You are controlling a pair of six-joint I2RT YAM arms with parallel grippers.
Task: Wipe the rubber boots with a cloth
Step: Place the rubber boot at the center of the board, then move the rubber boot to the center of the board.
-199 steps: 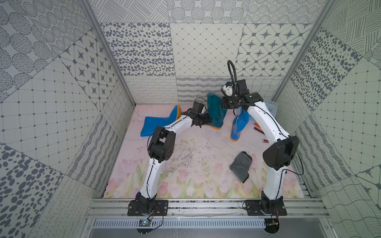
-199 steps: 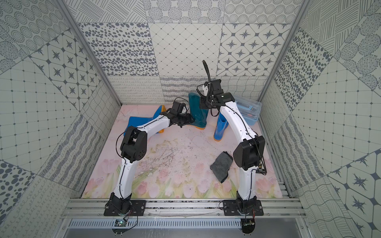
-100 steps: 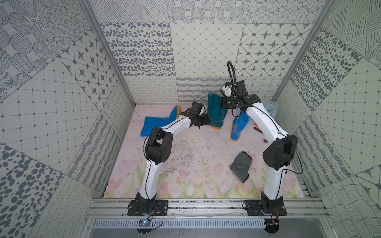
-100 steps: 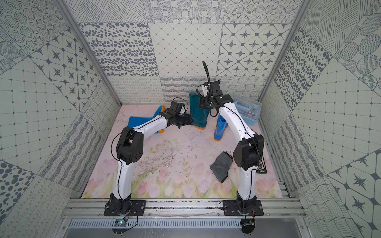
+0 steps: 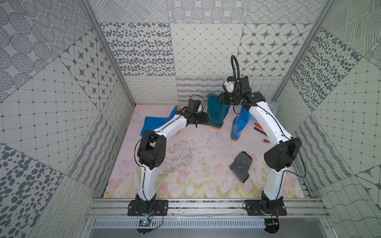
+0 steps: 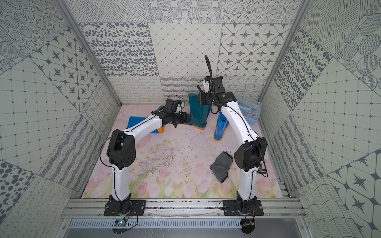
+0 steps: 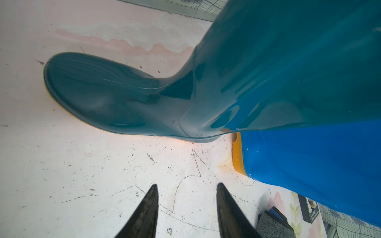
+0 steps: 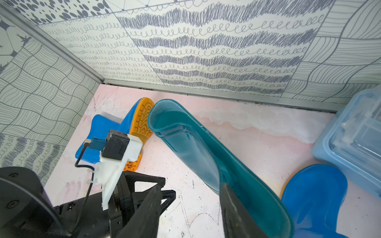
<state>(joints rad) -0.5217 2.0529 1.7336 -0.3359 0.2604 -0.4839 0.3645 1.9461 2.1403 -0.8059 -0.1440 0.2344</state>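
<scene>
A dark teal rubber boot (image 5: 215, 113) (image 6: 196, 112) stands upright at the back centre. One blue boot (image 5: 153, 123) lies on its side at the back left, sole showing. The other blue boot (image 5: 239, 125) stands to the teal one's right. My left gripper (image 7: 186, 185) hovers low over the floor by the teal boot's toe (image 7: 92, 92), open and empty. My right gripper (image 8: 190, 186) is at the top of the teal shaft (image 8: 185, 140), open, one finger (image 8: 228, 197) against the rim. The grey cloth (image 5: 241, 165) (image 6: 221, 165) lies crumpled on the mat, untouched.
A clear blue plastic box (image 5: 272, 105) (image 6: 249, 109) sits in the back right corner. Small orange-handled tools (image 5: 258, 125) lie on the floor beside the right arm. Dark dirt specks (image 5: 185, 158) cover the flowered mat. Patterned walls close in on three sides.
My right gripper has come open at the teal boot's top. The left arm has risen a little; its gripper stays by the boot's foot.
</scene>
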